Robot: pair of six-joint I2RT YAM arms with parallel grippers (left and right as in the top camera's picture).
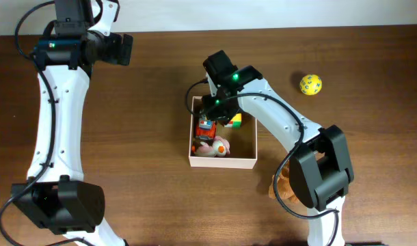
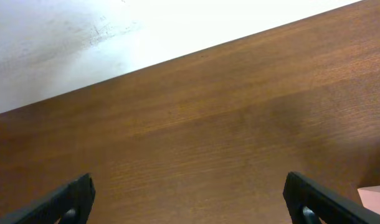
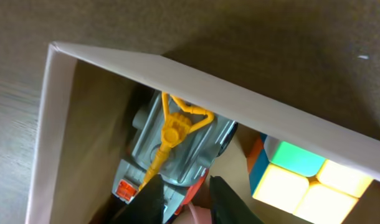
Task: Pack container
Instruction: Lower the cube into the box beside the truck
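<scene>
Currently the container (image 1: 222,162) sits near the centre of the table (image 1: 154,137). It holds a toy truck (image 3: 177,134) (grey, with a yellow hook), a multicoloured cube (image 3: 302,180) and a pink plush toy (image 1: 207,149).

Right gripper (image 3: 185,198): lowered into the container, jaws narrowed to a small gap above the truck's grey end — firm contact cannot be told.

Left gripper (image 2: 190,199): spread wide, nothing between the fingers, above the tabletop near its far edge.

A yellow ball (image 1: 310,84) lies well apart from the container.
</scene>
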